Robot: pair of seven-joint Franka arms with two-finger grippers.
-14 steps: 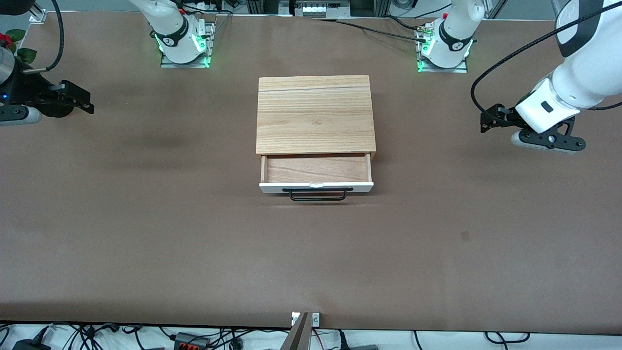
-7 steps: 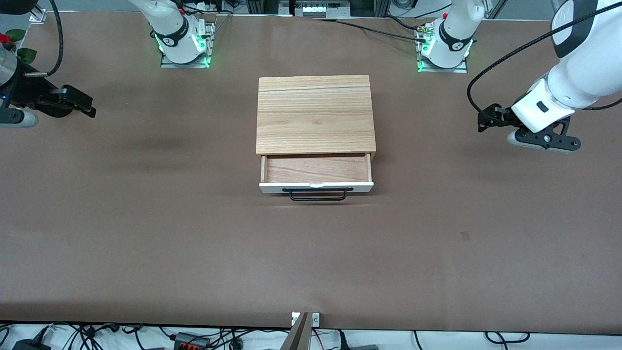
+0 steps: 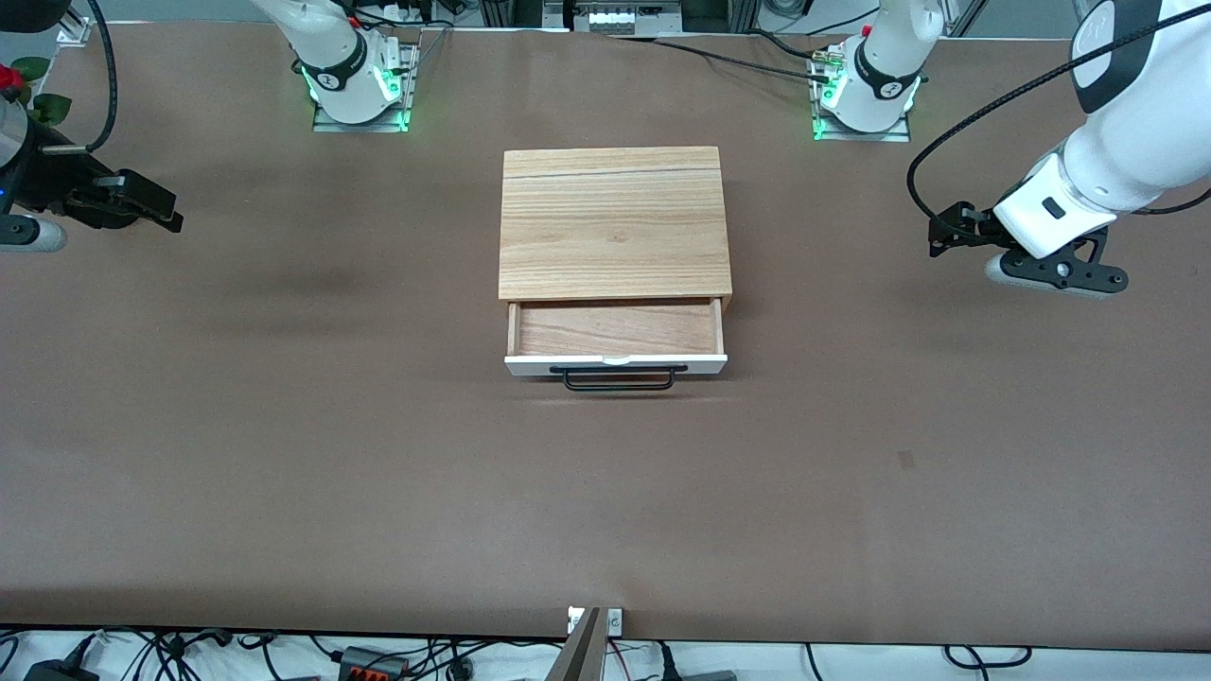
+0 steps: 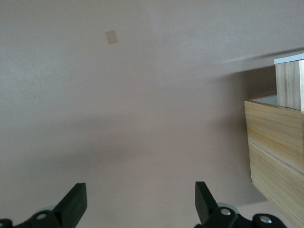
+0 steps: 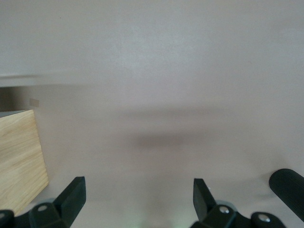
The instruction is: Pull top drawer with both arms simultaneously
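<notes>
The top drawer [image 3: 615,331] stands pulled out of the wooden cabinet [image 3: 615,222] at the table's middle, with its white front [image 3: 615,362] and black wire handle [image 3: 620,378] toward the front camera. Its light wood bottom is bare. My left gripper [image 3: 937,238] hovers open and empty over the table toward the left arm's end, well apart from the cabinet. In the left wrist view its gripper [image 4: 140,202] faces bare table, with the cabinet [image 4: 275,142] and the drawer's side [image 4: 289,85] at the edge. My right gripper [image 3: 168,213] is open and empty over the right arm's end; its wrist view [image 5: 137,194] shows the cabinet's corner [image 5: 19,156].
The brown table [image 3: 378,473] carries only the cabinet. A small pale patch [image 3: 905,459] lies on the table nearer to the front camera than the left gripper. The arm bases [image 3: 359,85] stand along the table's edge farthest from the front camera. Cables hang along the edge nearest to it.
Both grippers have drifted slightly, the left one a little toward the cabinet, the right one a little toward its table end. The drawer has not moved.
</notes>
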